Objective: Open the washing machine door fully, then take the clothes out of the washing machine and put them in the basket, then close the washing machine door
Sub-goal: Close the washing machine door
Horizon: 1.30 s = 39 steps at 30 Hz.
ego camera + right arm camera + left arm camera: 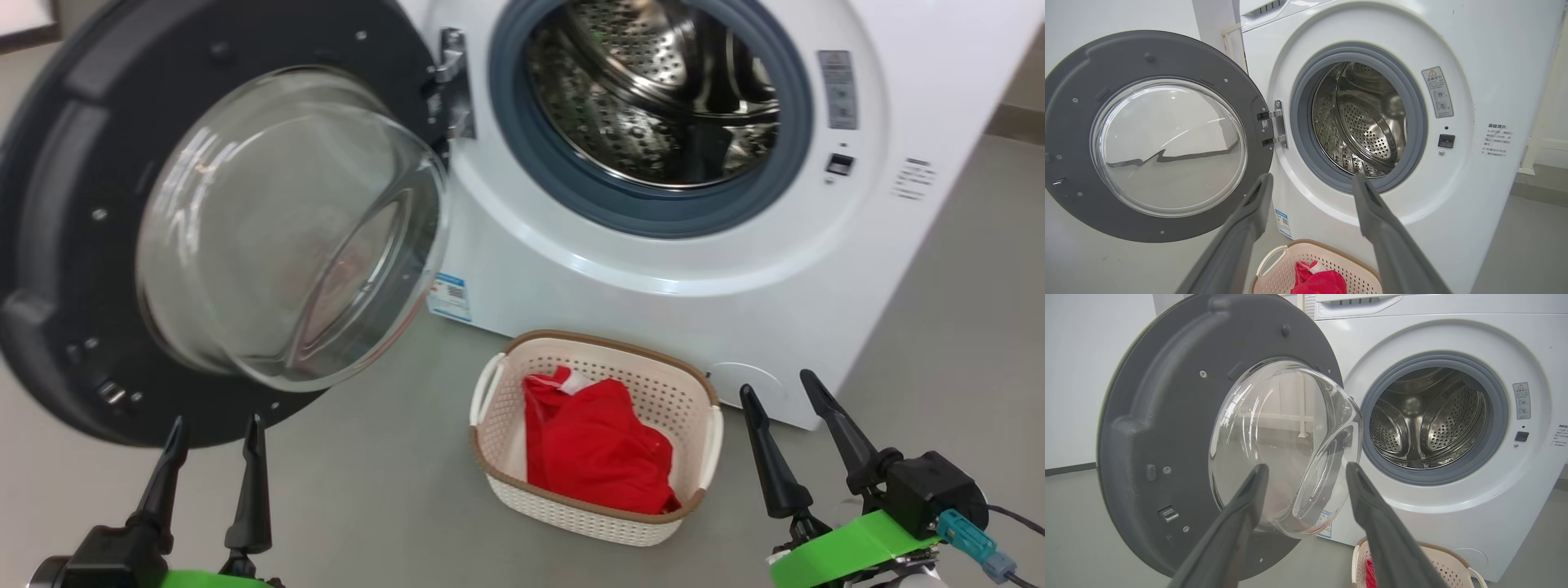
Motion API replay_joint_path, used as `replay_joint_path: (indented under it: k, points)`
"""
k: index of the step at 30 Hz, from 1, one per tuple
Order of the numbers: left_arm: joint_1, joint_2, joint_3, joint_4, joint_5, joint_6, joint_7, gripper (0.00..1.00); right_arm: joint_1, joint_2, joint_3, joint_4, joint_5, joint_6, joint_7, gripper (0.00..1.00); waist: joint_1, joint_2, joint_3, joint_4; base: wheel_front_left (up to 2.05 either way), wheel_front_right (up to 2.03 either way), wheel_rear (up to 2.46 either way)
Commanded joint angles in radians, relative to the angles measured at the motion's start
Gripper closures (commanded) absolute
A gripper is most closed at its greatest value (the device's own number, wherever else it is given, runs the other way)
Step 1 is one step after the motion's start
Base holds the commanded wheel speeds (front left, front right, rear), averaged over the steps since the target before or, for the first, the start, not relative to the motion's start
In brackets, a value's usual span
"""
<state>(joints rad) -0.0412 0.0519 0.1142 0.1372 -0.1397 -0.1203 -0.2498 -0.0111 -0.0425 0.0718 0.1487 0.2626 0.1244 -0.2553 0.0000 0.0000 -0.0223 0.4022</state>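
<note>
Seems past unloading: red garment (592,445) in basket (588,523) on floor, bare drum (653,90). Holding nothing, left gripper (216,420) and right gripper (777,382) spread (clear of everything). Calls next for pushing wide-swung washing machine door (220,229) shut.

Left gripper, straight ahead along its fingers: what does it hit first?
Most likely the glass bowl of the open washing machine door: the left gripper, jaws open, points straight at it in the left wrist view. Depth is unclear.
</note>
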Motion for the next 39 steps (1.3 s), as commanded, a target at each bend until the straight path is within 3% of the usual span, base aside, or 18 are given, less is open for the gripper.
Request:
replay_joint_path:
  k: [1, 14, 36, 37, 38, 39]
  points:
    - [-0.036, 0.01, 0.03, -0.028, 0.012, 0.009, -0.012, 0.0, -0.055, -0.008, 0.02, -0.028, 0.019, 0.006, -0.006, 0.0, 0.0, 0.0, 0.003, 0.053, 0.0, 0.0, 0.0]
    - [-0.035, 0.005, 0.042, -0.045, 0.011, 0.009, -0.012, 0.0, -0.057, -0.008, 0.029, -0.027, 0.019, 0.006, -0.006, 0.0, 0.0, 0.0, 0.0, 0.086, 0.0, 0.0, 0.0]
    - [-0.038, 0.0, 0.058, -0.057, 0.025, 0.021, -0.012, 0.0, -0.059, -0.008, 0.036, -0.023, 0.023, 0.006, -0.006, 0.0, 0.0, 0.0, 0.005, 0.078, 0.0, 0.0, 0.0]
    - [-0.039, 0.0, 0.06, -0.06, 0.029, 0.025, -0.012, 0.38, -0.059, -0.008, 0.036, -0.023, 0.023, 0.006, -0.006, 0.0, 0.0, 0.0, 0.005, 0.077, 0.0, 0.0, 0.0]
    - [-0.04, 0.001, 0.06, -0.062, 0.036, 0.027, -0.012, 0.91, -0.059, -0.008, 0.036, -0.023, 0.022, 0.006, -0.006, 0.0, 0.0, 0.0, 0.005, 0.076, 0.0, 0.0, 0.0]
    - [-0.043, 0.002, 0.059, -0.064, 0.044, 0.028, -0.012, 1.0, -0.058, -0.008, 0.035, -0.023, 0.022, 0.006, -0.006, 0.0, 0.0, 0.0, 0.006, 0.076, 0.0, 0.0, 0.0]
